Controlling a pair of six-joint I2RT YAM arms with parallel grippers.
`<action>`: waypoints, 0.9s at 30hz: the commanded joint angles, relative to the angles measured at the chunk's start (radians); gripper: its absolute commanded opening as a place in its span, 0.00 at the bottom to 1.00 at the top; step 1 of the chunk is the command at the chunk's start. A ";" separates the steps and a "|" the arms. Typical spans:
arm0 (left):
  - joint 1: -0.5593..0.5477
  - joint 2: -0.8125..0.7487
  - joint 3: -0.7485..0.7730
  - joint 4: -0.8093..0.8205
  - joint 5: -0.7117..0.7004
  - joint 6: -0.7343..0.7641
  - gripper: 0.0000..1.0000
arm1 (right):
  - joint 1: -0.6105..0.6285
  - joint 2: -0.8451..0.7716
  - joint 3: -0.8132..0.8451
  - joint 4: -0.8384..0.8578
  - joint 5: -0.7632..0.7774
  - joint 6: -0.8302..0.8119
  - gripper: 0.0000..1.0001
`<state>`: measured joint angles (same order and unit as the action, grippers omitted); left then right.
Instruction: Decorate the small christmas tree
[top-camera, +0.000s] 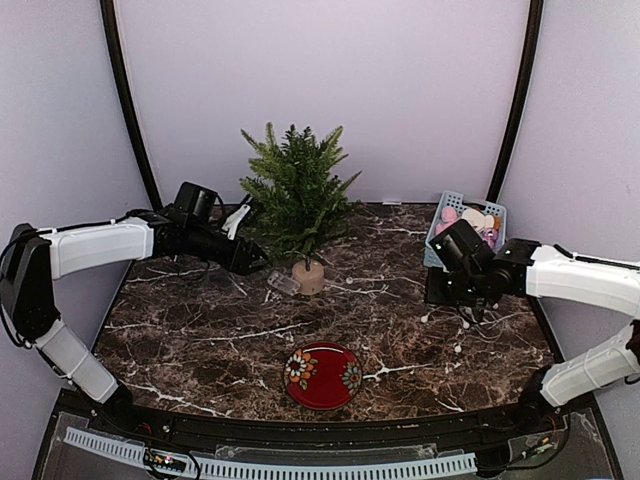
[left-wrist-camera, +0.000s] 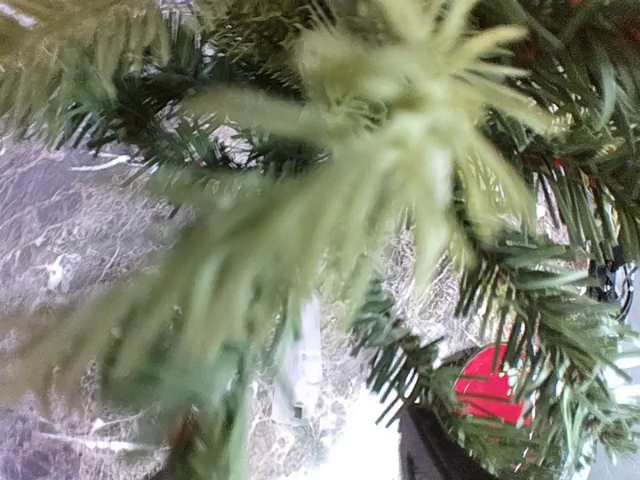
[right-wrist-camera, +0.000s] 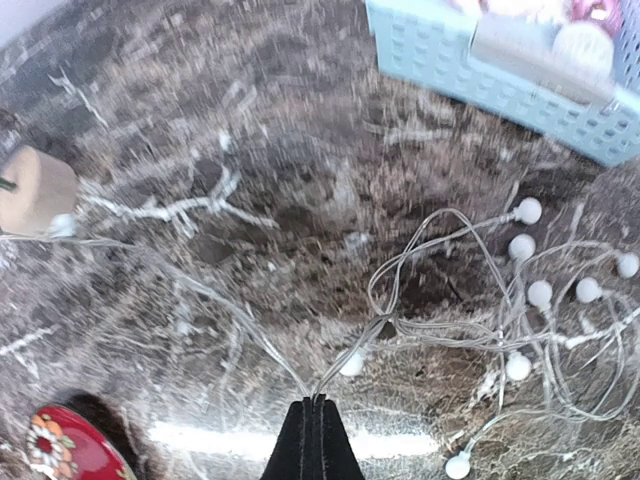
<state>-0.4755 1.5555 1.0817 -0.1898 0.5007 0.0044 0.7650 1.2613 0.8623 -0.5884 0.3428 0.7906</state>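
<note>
My right gripper (right-wrist-camera: 314, 408) has its two black fingers pinched fully together on the thin clear-wired light string (right-wrist-camera: 390, 322) with small white round bulbs. The string lies in a loose tangle on the dark brown marble-patterned table (top-camera: 200, 340) towards its right edge, just in front of the pale blue slotted plastic basket (top-camera: 437, 228) at the back right corner. The small christmas tree (top-camera: 297, 195), dark green needles on a round light-wood stump, stands upright at the middle of the back edge. A round red plate with flower prints (top-camera: 322, 375) sits near the front edge.

To do this step well, I judge I should lift slowly so the tangle pays out without snagging, then carry the wire across to the branches.

The right arm reaches in low from the right edge, wrist angled down at the table. The left arm stretches in from the left edge, my left gripper (top-camera: 252, 262) among the lowest branches. Needles blur its wrist view, but its jaws are open.
</note>
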 joint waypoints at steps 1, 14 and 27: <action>-0.004 -0.085 -0.037 -0.025 -0.040 0.000 0.62 | 0.005 -0.050 0.064 -0.046 0.085 -0.021 0.00; -0.005 -0.278 -0.153 0.007 0.010 -0.136 0.69 | 0.005 -0.177 0.286 -0.049 0.219 -0.153 0.00; -0.053 -0.176 -0.136 0.072 0.092 -0.234 0.68 | 0.005 -0.274 0.284 0.040 0.188 -0.219 0.00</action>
<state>-0.5274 1.3464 0.9302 -0.1291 0.5747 -0.2043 0.7650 1.0458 1.1473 -0.6170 0.5232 0.6022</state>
